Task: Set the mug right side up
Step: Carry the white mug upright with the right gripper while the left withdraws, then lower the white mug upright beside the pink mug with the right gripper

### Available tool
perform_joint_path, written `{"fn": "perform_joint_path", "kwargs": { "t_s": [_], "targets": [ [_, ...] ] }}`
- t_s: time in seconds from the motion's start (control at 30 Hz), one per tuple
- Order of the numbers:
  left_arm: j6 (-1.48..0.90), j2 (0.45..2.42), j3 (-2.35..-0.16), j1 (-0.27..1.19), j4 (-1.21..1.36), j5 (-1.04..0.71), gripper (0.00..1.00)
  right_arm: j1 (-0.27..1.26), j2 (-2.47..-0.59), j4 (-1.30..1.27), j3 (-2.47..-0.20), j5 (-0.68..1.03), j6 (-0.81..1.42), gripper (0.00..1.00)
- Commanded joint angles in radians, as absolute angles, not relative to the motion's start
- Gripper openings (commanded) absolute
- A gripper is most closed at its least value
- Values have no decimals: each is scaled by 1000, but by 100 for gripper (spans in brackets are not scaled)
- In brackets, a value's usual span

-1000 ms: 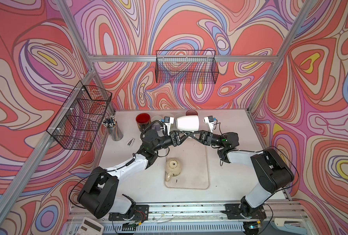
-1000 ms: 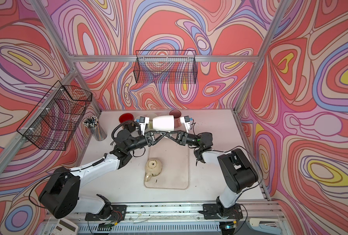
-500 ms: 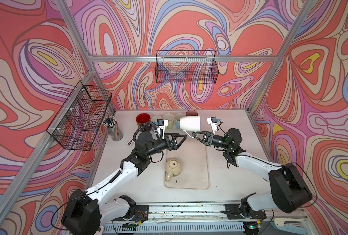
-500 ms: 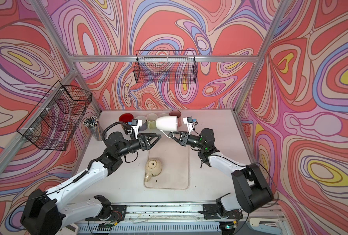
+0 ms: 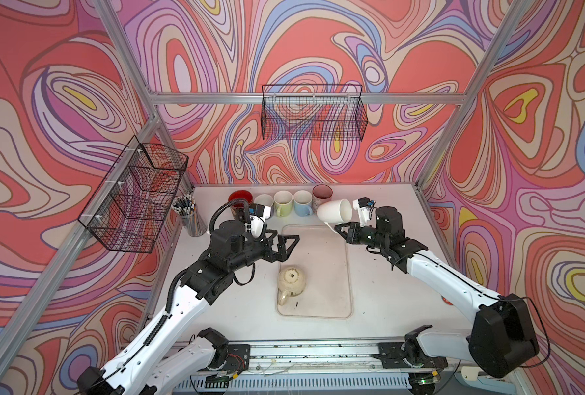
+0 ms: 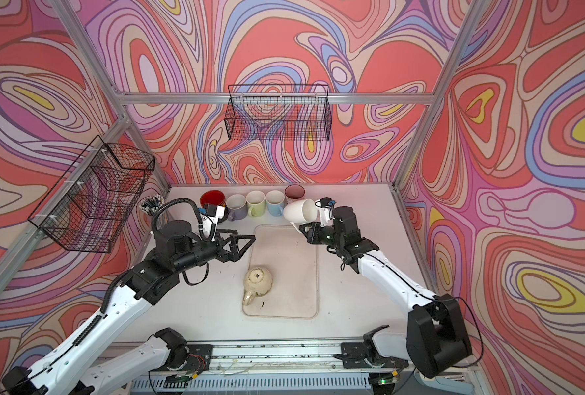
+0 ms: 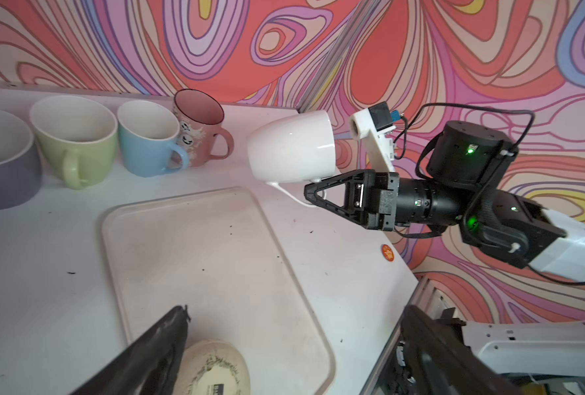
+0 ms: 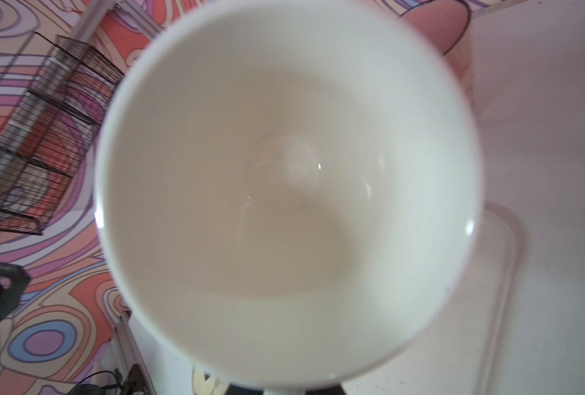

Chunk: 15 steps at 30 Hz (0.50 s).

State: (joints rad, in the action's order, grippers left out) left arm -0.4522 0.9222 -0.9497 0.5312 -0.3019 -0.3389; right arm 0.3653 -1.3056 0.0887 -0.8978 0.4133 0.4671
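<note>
Obs., both top views and wrist views:

- Right gripper [image 5: 339,228] is closed on the handle of the white mug [image 5: 332,213]. The contact itself is small in the left wrist view, so the exact pinch point is uncertain.
- The mug is off the table, lying on its side above the tray's [image 5: 322,266] back right corner, just in front of the pink mug [image 5: 322,191]. Its mouth faces the right wrist camera and fills that view. The inside is plain white with no print.
- Left gripper [image 5: 284,241] has its jaws spread wide and holds nothing, over the tray's left edge, well apart from the white mug.
- Beige mug [image 5: 291,278] sits base-up on the tray. There is a dark label on its base, print too small to read.
- Pink mug has face drawings and no words.
- Orange sticker [image 7: 387,252] on the table by the right wall has an unreadable mark.
</note>
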Motion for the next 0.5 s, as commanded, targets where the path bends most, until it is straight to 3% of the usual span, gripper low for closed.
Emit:
{"fn": "perform_joint_path", "kwargs": {
  "t_s": [0.0, 0.27, 0.47],
  "targets": [
    [-324, 919, -1003, 534, -569, -242, 100, 362, -1283, 198, -976, 282, 368, 0],
    [-198, 937, -1044, 534, -733, -157, 100, 361, -1409, 394, -1135, 130, 266, 0],
    [-204, 895, -964, 533, -700, -100, 100, 348, -1515, 448, -1235, 60, 230, 0]
  ]
}}
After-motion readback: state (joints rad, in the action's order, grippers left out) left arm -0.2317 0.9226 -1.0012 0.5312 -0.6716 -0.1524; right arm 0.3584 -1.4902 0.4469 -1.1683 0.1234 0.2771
